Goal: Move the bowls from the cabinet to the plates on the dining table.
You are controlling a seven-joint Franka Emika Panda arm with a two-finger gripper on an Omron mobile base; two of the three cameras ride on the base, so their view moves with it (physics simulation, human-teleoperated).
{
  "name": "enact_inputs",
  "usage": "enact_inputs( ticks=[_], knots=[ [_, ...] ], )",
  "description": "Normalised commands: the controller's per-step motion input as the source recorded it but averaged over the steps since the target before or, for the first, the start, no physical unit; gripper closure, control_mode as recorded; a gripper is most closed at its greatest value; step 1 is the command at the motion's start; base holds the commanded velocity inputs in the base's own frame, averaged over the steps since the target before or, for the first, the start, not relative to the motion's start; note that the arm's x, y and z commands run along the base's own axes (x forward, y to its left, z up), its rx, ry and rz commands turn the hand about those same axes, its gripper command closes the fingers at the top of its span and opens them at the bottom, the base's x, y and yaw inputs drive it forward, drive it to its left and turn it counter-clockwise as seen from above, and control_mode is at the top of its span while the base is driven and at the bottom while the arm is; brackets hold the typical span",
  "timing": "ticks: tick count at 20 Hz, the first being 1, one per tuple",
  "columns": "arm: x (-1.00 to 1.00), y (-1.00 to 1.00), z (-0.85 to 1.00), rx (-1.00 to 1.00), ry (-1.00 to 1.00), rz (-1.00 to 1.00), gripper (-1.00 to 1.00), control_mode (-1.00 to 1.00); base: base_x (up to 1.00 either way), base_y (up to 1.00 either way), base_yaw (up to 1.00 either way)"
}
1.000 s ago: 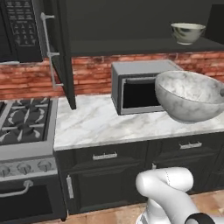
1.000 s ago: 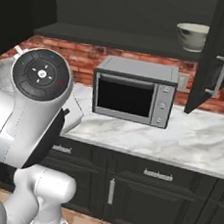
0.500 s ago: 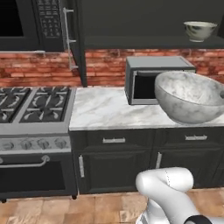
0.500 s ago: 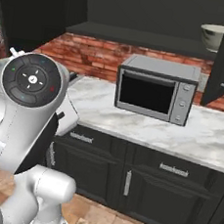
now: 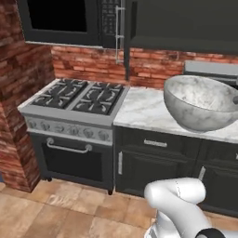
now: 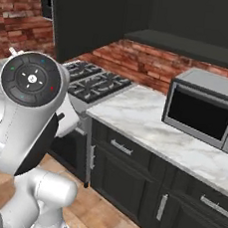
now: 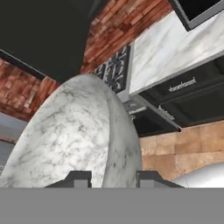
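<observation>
My gripper [image 7: 113, 179] is shut on the rim of the white-grey marbled bowl [image 7: 74, 135], whose edge runs between the two fingertips. In the left base view the same bowl [image 5: 200, 104] hangs in the air at the right, in front of the marble counter. The dark cabinet [image 5: 186, 23] sits above the counter with its door [image 6: 87, 17] swung open and its shelf [image 6: 194, 45] in shadow. The plates and the dining table are out of view.
A gas stove [image 5: 79, 97] with an oven stands left of the marble counter [image 6: 150, 125]. A grey countertop microwave [image 6: 206, 114] sits on it. A black over-range microwave [image 5: 65, 21] hangs above the stove. A brick wall [image 5: 18, 93] juts out at far left. Tiled floor [image 5: 69, 214] lies in front.
The base has moved, so the whole scene has slid right in both base views and the stove has come into view. The marbled bowl stays in my gripper.
</observation>
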Motion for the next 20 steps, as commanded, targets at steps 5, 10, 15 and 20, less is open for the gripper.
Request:
enact_inputs(
  ticks=[5, 10, 15, 20],
  knots=[
    [0.0, 0.0, 0.0, 0.0, 0.0, 0.0, 1.0, 1.0, -0.66, 0.0, 0.48],
    [0.0, 0.0, 0.0, 0.0, 0.0, 0.0, 1.0, 1.0, -0.72, 0.0, 0.45],
    [0.0, 0.0, 0.0, 0.0, 0.0, 0.0, 1.0, 1.0, -0.48, 0.0, 0.46],
    [0.0, 0.0, 0.0, 0.0, 0.0, 0.0, 1.0, 1.0, -0.28, 0.0, 0.49]
  ],
)
